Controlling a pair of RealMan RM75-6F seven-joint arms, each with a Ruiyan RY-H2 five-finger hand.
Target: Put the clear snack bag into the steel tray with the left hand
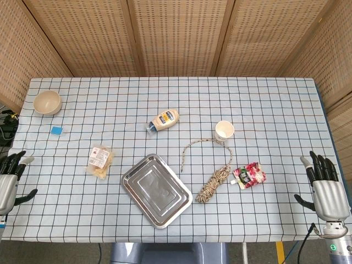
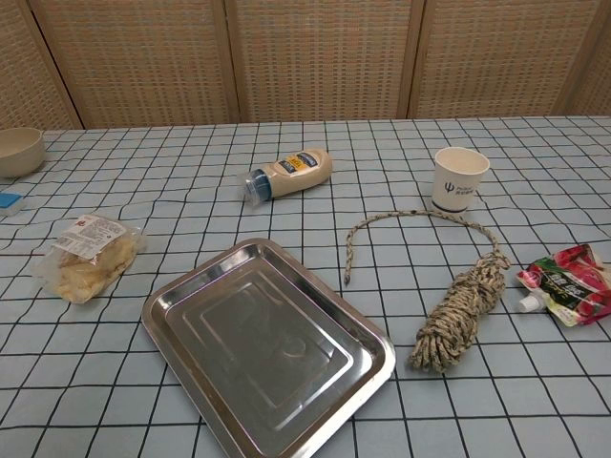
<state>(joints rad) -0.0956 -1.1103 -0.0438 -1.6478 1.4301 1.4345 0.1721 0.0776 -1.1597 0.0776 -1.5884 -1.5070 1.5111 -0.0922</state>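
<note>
Nearest, left hand (image 1: 10, 179): parked at the near-left table edge, fingers apart, holding nothing; seen only in the head view.
Right hand (image 1: 325, 190): idle at the near-right edge, fingers spread and empty, likely kept clear since the task is not its own.
Steel tray (image 2: 181, 305): empty, angled diagonally, front and centre as the drop spot.
Clear snack bag (image 2: 88, 255): flat on the cloth just left of the tray, apart from it, on the left hand's side and untouched.
Rope (image 2: 458, 310): coiled right of the tray.
Farther: sauce bottle (image 2: 286, 174) lying down, paper cup (image 2: 459, 177) upright.
</note>
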